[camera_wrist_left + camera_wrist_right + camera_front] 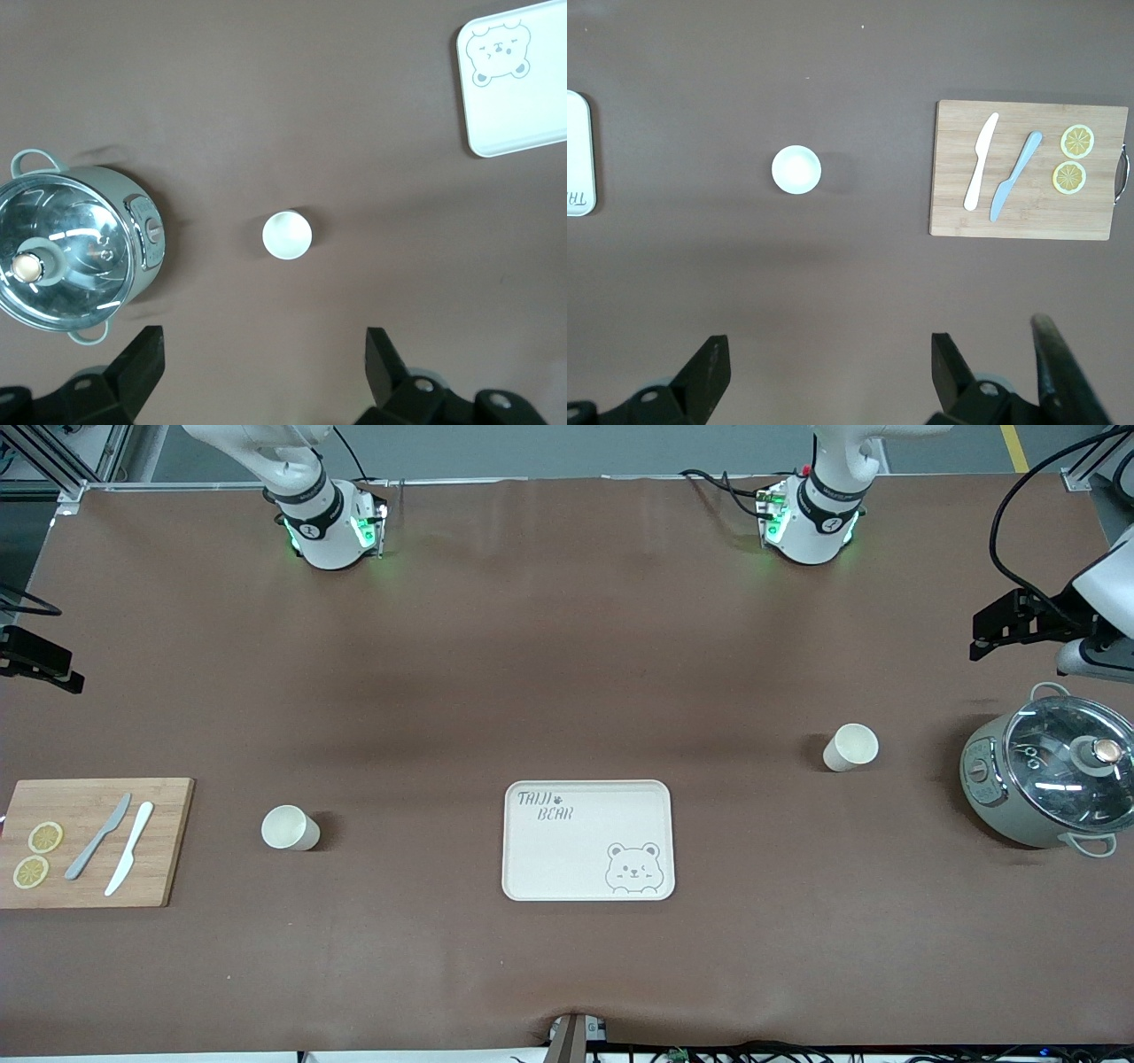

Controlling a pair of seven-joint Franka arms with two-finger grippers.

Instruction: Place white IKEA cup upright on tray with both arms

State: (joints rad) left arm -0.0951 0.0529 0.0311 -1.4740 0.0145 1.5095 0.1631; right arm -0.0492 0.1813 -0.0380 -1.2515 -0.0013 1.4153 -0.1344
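Cups, both white and upright with mouths up, stand on the brown desk (567, 646), neither on the tray. By size, and reading the front view as a clock face: a grey-green pot (1045, 784) with a glass lid sits at three o'clock, at the left arm's end. A wooden cutting board (168, 841) lies at nine o'clock, at the right arm's end. The cream tray (588, 840) with its bear drawing lies near six o'clock of the desk's middle, with nothing on it. One cup (291, 828) stands at nine o'clock from the tray, between it and the board. The other cup (850, 747) stands at two o'clock from the tray, near the pot. On the board lie a grey knife (99, 837), a white knife (129, 848) and two lemon slices (45, 837). The left end effector (263, 341) hangs over the desk above the pot's cup, fingers spread wide, holding nothing. The right end effector (828, 347) hangs over its own end, equally wide and holding nothing.
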